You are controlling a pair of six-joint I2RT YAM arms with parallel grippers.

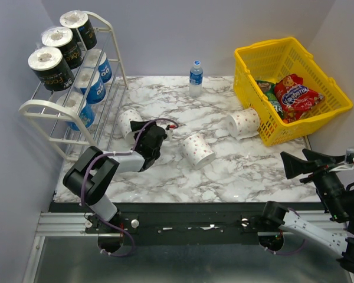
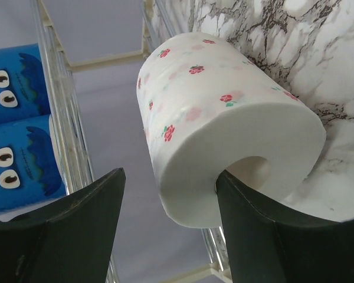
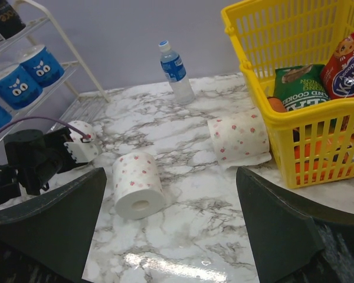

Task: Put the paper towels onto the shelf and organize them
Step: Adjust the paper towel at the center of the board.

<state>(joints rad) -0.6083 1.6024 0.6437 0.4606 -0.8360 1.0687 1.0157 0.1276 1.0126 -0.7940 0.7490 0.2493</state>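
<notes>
Black left gripper (image 2: 170,177) stands open astride the white, red-dotted paper towel roll (image 2: 224,112), one finger at its hollow end.

The white wire shelf (image 1: 109,35) stands slanted at the far left. Three black rolls (image 1: 52,68) sit along its top tier, blue rolls (image 1: 91,85) on the tier below. Three white rolls with red dots lie on their sides: the nearest roll (image 2: 224,118) against the shelf's lowest bars, a middle roll (image 1: 197,149) and a far roll (image 1: 243,122) farther right, apart
</notes>
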